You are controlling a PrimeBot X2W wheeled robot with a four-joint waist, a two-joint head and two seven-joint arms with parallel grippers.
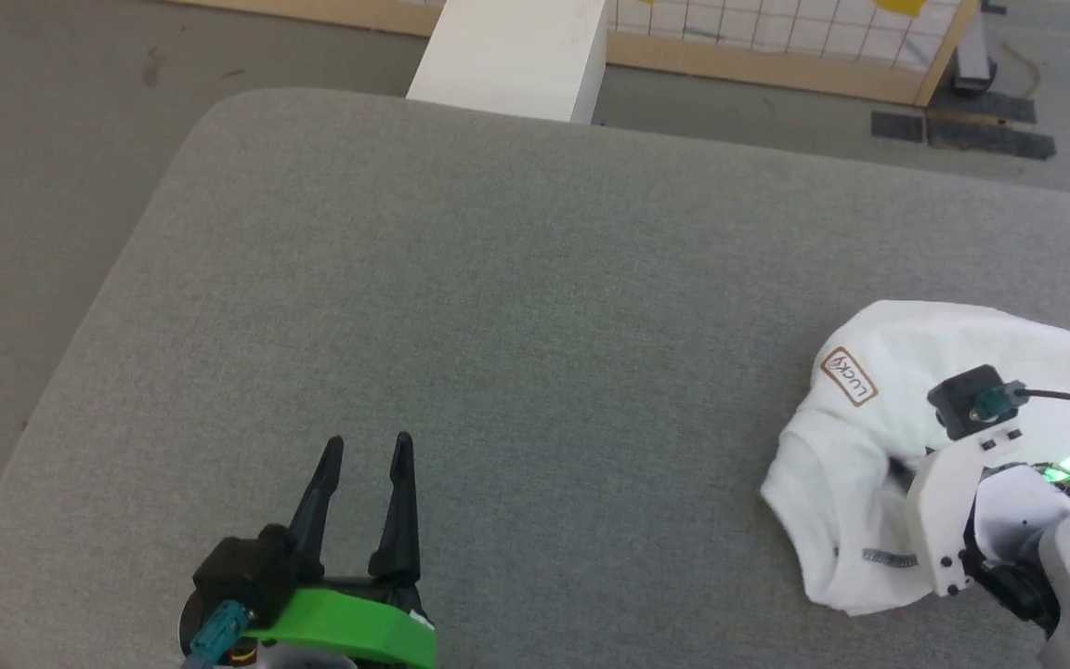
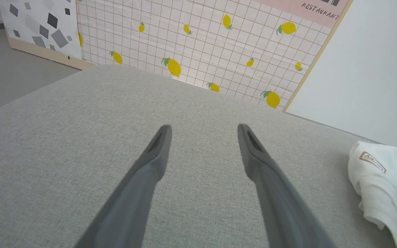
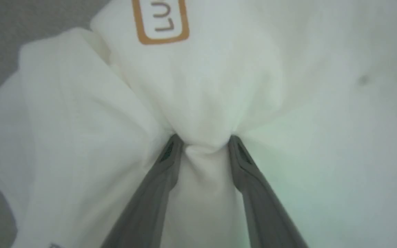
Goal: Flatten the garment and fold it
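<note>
The garment is a crumpled white T-shirt with a tan-outlined logo patch, heaped at the right side of the grey padded table. My right arm's wrist hangs over the heap, fingers pointing down into it. In the right wrist view my right gripper pinches a gathered fold of the garment between its two fingertips. My left gripper rests open near the front edge at the left, far from the cloth. Its fingers stand wide with bare table between them, the garment off to the right.
A rigid white box stands just beyond the table's far edge. Behind it runs a lemon-patterned grid panel with a wooden frame. Grey floor surrounds the table's rounded left corner. The grey surface between the two grippers is bare.
</note>
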